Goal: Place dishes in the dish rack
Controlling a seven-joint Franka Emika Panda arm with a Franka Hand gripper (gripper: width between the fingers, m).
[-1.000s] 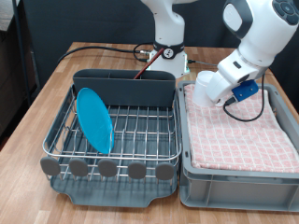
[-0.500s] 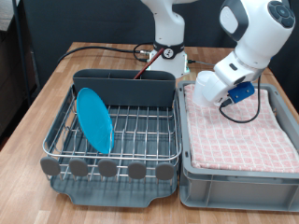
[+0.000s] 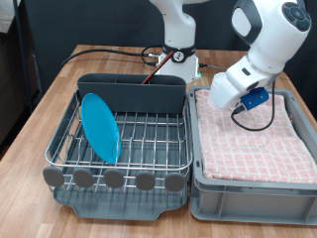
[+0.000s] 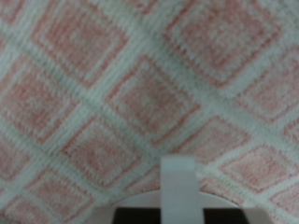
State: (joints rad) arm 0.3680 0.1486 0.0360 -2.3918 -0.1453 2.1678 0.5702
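Observation:
A round bright-blue plate (image 3: 99,126) stands on edge in the silver wire dish rack (image 3: 149,134), towards the exterior view's left. The rack's dark grey caddy (image 3: 132,92) runs along its far side. My gripper (image 3: 214,97) hangs low over the pink checked cloth (image 3: 253,144) at the tub's far left corner, with its fingers hidden behind the white hand. In the wrist view the cloth (image 4: 131,84) fills the frame, close and blurred. A white blurred shape (image 4: 178,185) shows at the frame's edge, and I cannot tell what it is.
The grey tub (image 3: 248,198) lined with the cloth stands against the rack on the exterior view's right. The robot base (image 3: 179,55) and black cables (image 3: 149,64) are behind the rack. A wooden table (image 3: 40,109) carries everything.
The hand has dropped slightly and shifted a little towards the exterior view's left. The plate and rack have not moved.

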